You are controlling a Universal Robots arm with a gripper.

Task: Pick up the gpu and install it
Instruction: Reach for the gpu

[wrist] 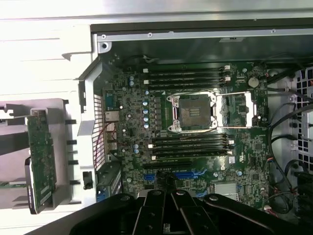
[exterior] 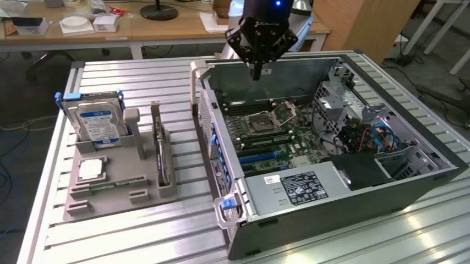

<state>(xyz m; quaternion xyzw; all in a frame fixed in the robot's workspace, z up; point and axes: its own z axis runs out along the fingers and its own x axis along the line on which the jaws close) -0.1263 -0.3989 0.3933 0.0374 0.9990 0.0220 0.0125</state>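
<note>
The claw (exterior: 256, 72) hangs over the far end of the open computer case (exterior: 353, 214), fingers drawn narrow together, holding nothing. The gpu (exterior: 162, 165) stands on edge in the grey holder (exterior: 118, 165) on the table (exterior: 147, 242), at the exterior view's left, beside the hard drive (exterior: 99, 124) and well apart from the claw.
</note>
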